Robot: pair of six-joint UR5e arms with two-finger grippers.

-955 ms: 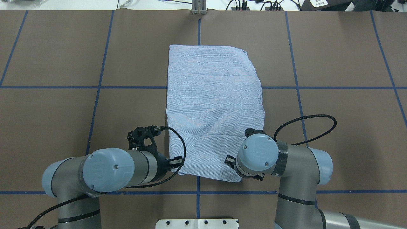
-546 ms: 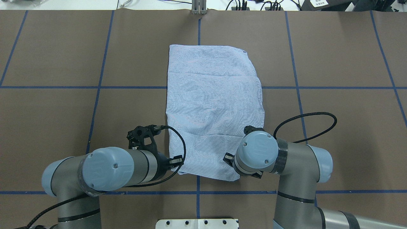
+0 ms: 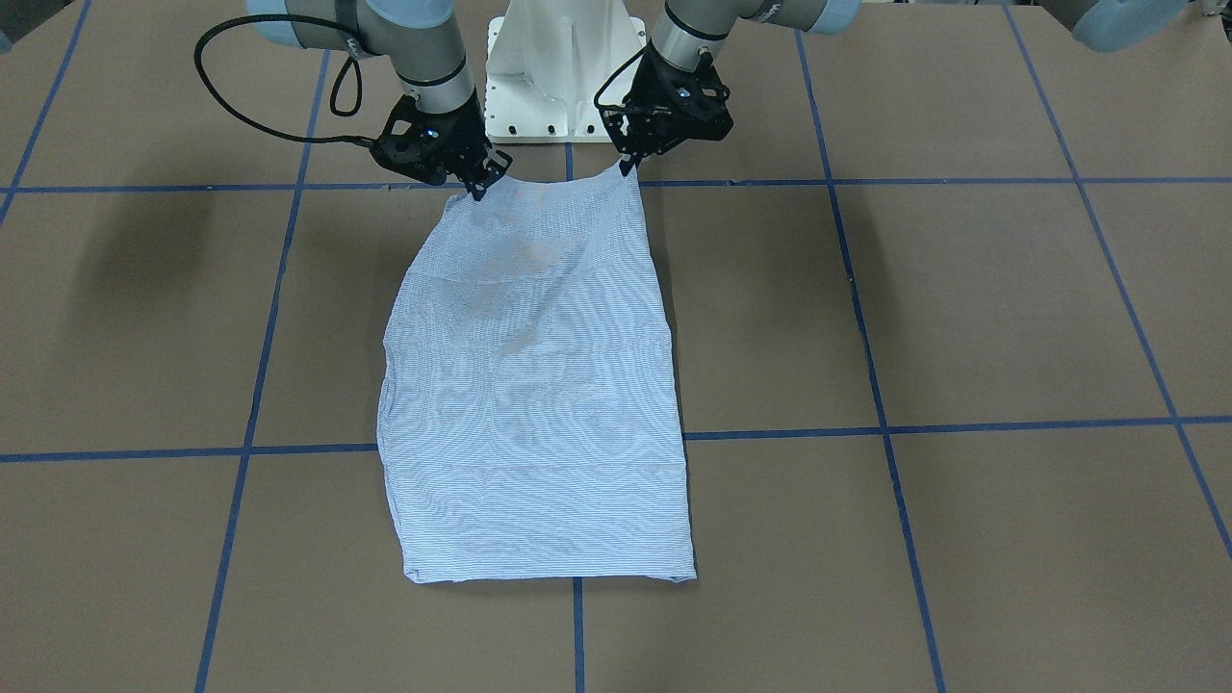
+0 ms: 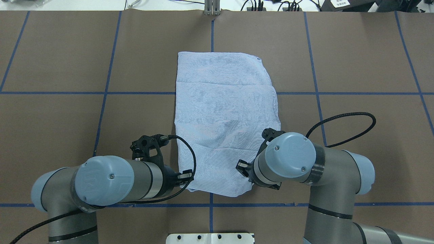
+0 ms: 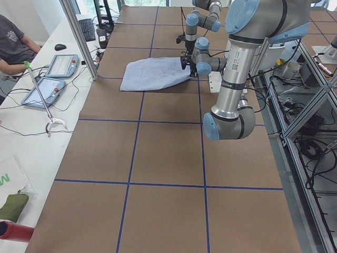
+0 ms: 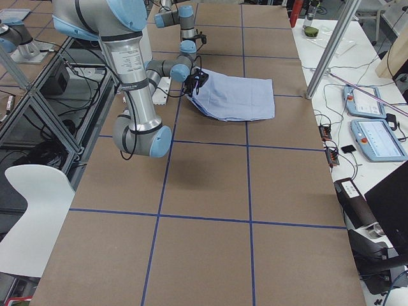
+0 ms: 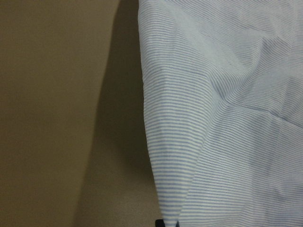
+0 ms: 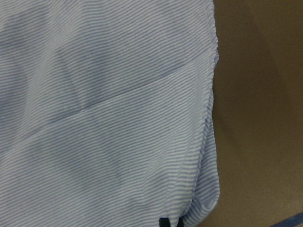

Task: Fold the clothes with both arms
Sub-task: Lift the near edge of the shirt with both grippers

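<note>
The clothes are one light blue striped shirt [image 4: 223,101], folded into a long rectangle on the brown table [image 4: 356,61]. It also shows in the front view [image 3: 539,385] and in both side views [image 5: 152,76] [image 6: 239,95]. My left gripper [image 4: 187,177] [image 3: 630,166] is shut on the shirt's near corner on my left side. My right gripper [image 4: 247,172] [image 3: 478,188] is shut on the other near corner. Both corners are raised off the table, and the near edge sags between them. The wrist views show striped cloth [image 7: 227,118] [image 8: 109,118] running down into dark fingertips [image 7: 166,223] [image 8: 164,221].
The white pedestal base [image 4: 210,238] [image 3: 563,58] stands just behind the held edge. Blue tape lines cross the table. A side bench holds tablets [image 5: 63,66] beside a seated person [image 5: 13,42], with an aluminium post [image 5: 79,37] at the table edge. A white chair [image 6: 32,210] stands off the table.
Both grippers have lifted the near corners. The left arm and the right arm mainly rose. The shirt's far edge slid slightly toward the robot.
</note>
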